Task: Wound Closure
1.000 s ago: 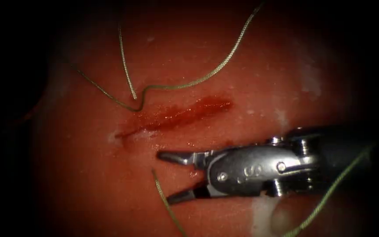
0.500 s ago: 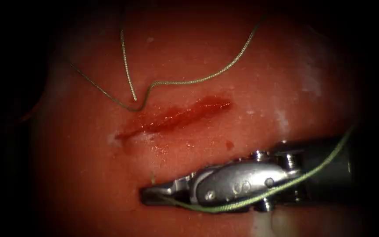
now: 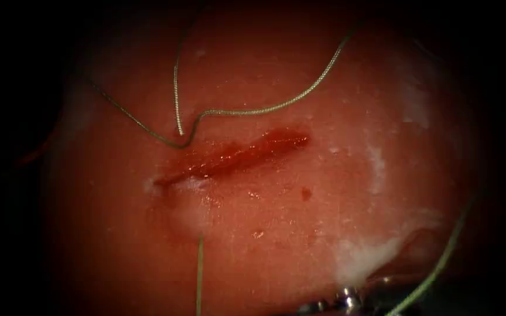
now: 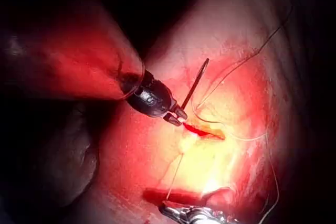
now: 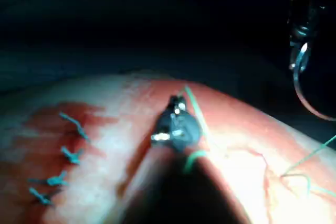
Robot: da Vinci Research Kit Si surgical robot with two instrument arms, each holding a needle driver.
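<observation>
Tissue [image 3: 276, 222]; left claw [image 4: 177, 117] gripping needle [image 4: 195, 83]

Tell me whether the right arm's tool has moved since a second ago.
Yes. Judged against the cut, which stays put, the right arm's tool has drawn back toward the bottom edge of the endoscope view; a second ago it lay just below the cut with open jaws.

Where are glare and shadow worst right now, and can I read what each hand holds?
Endoscope view: the edges fall dark; the tissue around the cut is evenly lit, with small wet glints. Left wrist view: hot glare beside the cut, yet the left hand plainly holds the needle by one end, clear of the tissue. Right wrist view: dark surroundings; the right hand appears shut on the thread.
</observation>
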